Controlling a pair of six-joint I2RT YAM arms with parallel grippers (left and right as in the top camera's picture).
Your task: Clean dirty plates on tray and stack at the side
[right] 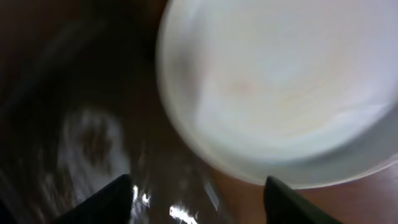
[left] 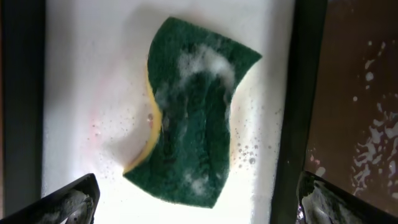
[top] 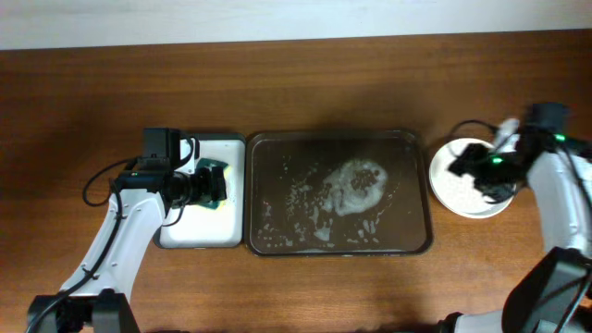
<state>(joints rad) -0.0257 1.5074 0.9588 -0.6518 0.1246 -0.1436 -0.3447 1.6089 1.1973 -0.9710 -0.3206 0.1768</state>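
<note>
The dark brown tray [top: 407, 236] lies mid-table with soapy foam on it and no plate; its edge also shows in the left wrist view [left: 360, 93]. Plates [top: 453, 190] sit on the table right of the tray; only a white top one shows. It fills the upper right of the blurred right wrist view [right: 280, 81], looking clean. My right gripper [top: 474, 166] hovers over the plates, open and empty [right: 199, 199]. My left gripper [top: 211, 185] is open [left: 199, 205] above a green and yellow soapy sponge [left: 193, 118].
The sponge [top: 216, 178] lies on a smaller white tray with a black rim [top: 199, 231], left of the brown tray. Cables run from both arms. Bare wooden table surrounds the trays.
</note>
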